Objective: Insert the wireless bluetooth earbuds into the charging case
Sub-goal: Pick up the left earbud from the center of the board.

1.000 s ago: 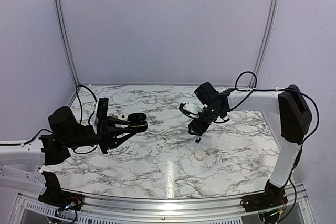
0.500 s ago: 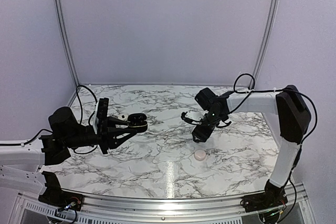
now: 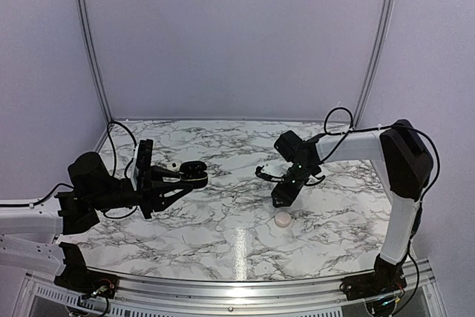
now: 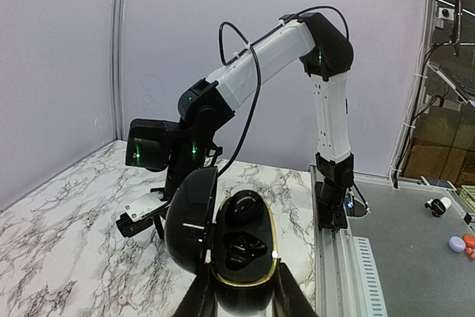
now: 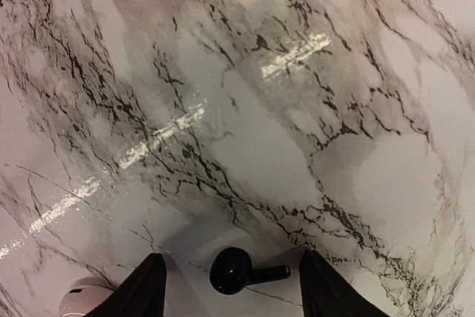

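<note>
The left jaws are pressed in on the base of a black charging case (image 4: 249, 217), holding it off the surface at the left of the scene, its lid (image 4: 189, 217) standing open at one side. The hollows inside are dark, and whether a bud sits in them cannot be told. The right jaws are spread and point down just above the marble surface (image 5: 245, 109), right of the middle. A black earbud (image 5: 231, 270) lies on the surface between them, touching neither. A pale pinkish rounded object (image 3: 283, 219) rests on the surface just on the near side of the right jaws, apart from the bud.
</note>
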### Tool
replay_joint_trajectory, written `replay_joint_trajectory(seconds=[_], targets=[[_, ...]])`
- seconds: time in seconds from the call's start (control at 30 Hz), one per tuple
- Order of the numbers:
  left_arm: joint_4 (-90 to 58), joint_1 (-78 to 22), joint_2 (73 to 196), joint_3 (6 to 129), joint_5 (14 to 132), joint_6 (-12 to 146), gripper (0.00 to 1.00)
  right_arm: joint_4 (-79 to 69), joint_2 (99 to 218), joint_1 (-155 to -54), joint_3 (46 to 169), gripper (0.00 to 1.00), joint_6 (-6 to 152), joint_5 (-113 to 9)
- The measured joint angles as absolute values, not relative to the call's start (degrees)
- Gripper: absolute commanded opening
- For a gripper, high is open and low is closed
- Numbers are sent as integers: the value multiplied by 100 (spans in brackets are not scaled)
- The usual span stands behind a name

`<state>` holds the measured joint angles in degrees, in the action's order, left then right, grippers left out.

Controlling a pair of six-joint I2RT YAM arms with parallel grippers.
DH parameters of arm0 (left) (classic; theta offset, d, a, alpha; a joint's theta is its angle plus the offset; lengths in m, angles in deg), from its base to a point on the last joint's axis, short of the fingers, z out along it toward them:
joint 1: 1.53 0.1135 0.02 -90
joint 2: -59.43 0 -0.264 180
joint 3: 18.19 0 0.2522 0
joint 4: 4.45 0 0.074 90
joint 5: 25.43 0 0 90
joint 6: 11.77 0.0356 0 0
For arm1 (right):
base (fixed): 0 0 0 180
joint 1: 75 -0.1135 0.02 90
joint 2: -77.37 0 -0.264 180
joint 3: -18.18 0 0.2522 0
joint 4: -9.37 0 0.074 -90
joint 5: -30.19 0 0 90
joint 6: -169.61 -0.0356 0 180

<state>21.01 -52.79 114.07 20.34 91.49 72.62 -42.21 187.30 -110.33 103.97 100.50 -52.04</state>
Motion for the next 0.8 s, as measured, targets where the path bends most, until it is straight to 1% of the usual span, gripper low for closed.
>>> replay_joint_trajectory(seconds=[0.17,0.4,0.47,0.8], targets=[[2101,-5279,11407,2023,9147,7264,0,-4171,18660,-11011,10286,53,9973,-5143],[2101,-5279,11404,2012,9147,7264,0,-4241,18472,-11013,10065,48,9805,-5016],[2101,-5279,11404,2012,9147,7264,0,-4284,18465,-11031,10063,44,9761,-4992],[2099,-5279,11404,2012,9147,7264,0,-4457,18546,-11171,10196,43,9711,-5099]])
